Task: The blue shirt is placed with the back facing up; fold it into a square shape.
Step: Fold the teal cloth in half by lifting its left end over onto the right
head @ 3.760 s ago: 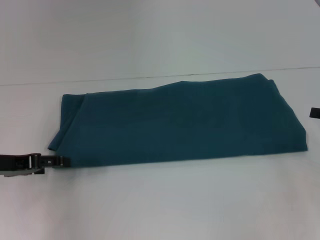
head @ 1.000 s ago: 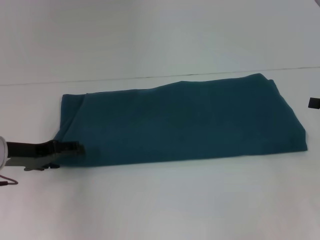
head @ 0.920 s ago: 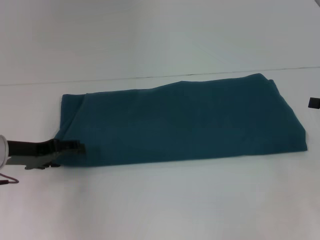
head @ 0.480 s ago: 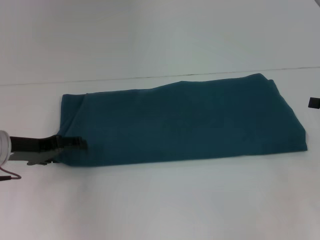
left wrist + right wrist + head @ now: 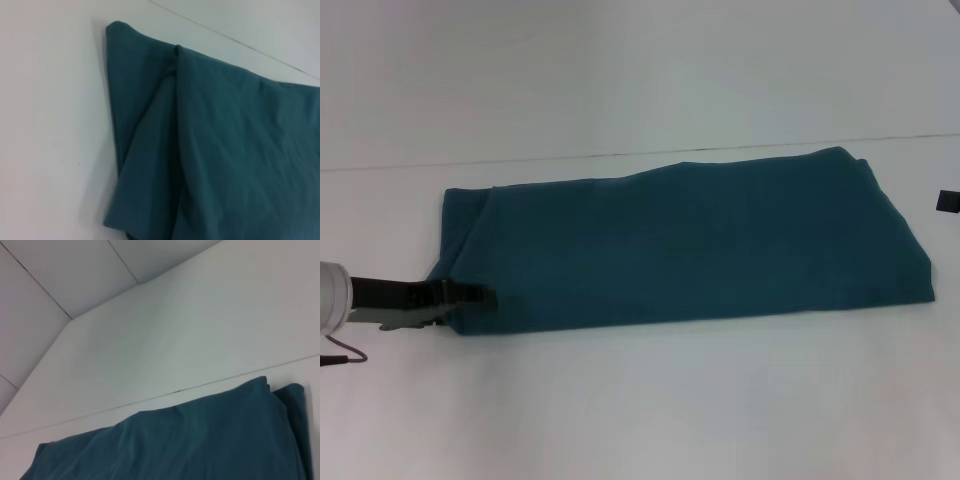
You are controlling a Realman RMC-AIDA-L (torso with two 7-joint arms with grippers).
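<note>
the white table (image 5: 650, 410) is stretching bare across the near part of the head view. just beyond that, the left gripper (image 5: 480, 296) is reaching in low from the robot's left, its dark fingers (image 5: 465, 295) lying against the near left corner of the large dark teal-blue cotton shirt (image 5: 690, 245); whether they are pinching the cloth or merely touching it cannot be told from these views. a thin dark red cable (image 5: 345, 352) is looping on the table beside the arm's pale wrist.

the shirt is lying flat on the table as a long folded band, running from the robot's left to its right, plain side up. in the left wrist view, its left end (image 5: 145, 150) is showing overlapping layers with a diagonal fold. in the right wrist view, its right end (image 5: 280, 405) is showing two stacked edges.

at the far right edge, level with the shirt's right end, only a small dark piece of the right gripper (image 5: 948, 201) is showing, apart from the cloth, and its fingers cannot be judged. behind the shirt, a thin dark seam (image 5: 620, 155) is crossing the white surface.
</note>
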